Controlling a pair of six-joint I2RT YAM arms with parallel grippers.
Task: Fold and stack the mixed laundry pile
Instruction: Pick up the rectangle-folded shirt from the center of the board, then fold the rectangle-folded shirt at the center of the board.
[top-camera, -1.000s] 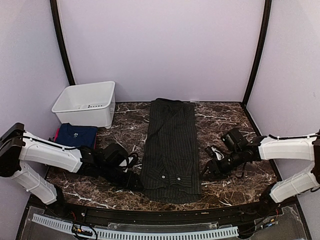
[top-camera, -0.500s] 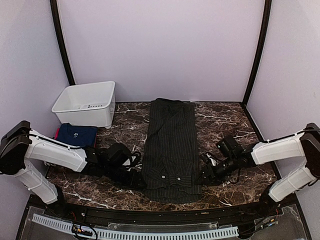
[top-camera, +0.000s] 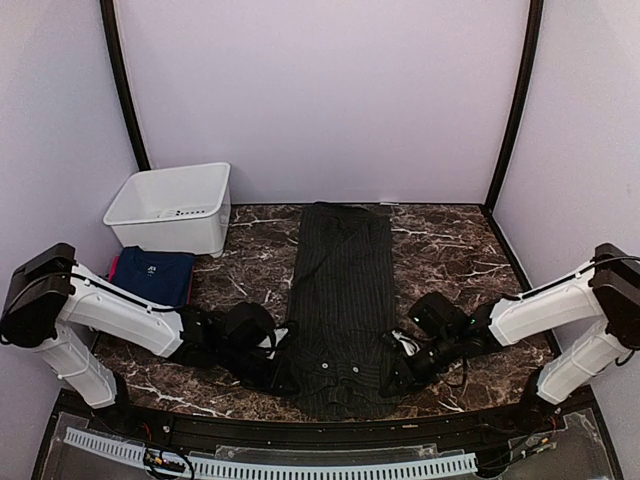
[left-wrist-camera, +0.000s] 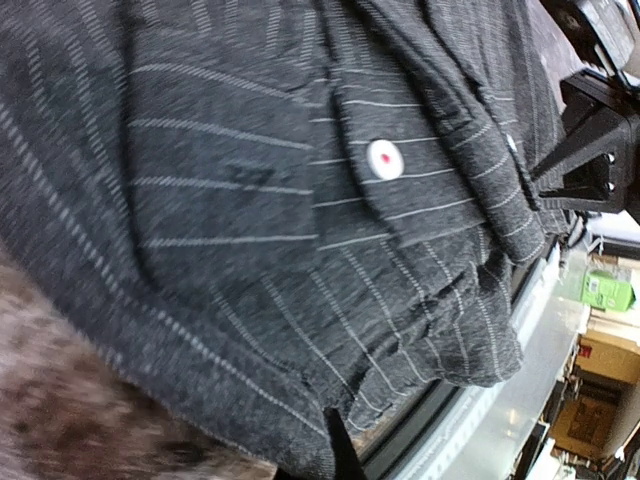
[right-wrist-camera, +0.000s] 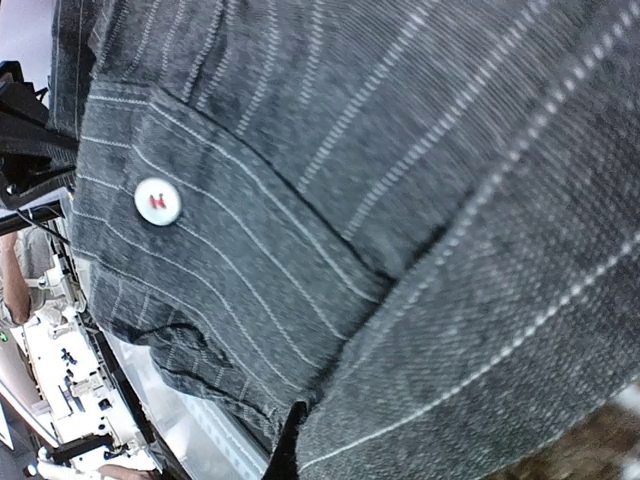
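Top external: navy T-shirt (top-camera: 152, 270) is folded at 9 o'clock; pinstriped shirt (top-camera: 340, 290) is pinched at its 6 o'clock hem by left gripper (top-camera: 283, 372) and right gripper (top-camera: 395, 375); cross-folding is judged outstanding.

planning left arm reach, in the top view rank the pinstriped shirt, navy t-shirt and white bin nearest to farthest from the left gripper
1. pinstriped shirt, centre, hem in the left gripper
2. navy t-shirt, left side
3. white bin, back left corner

White bin (top-camera: 160, 235) (far left) blocks that corner.
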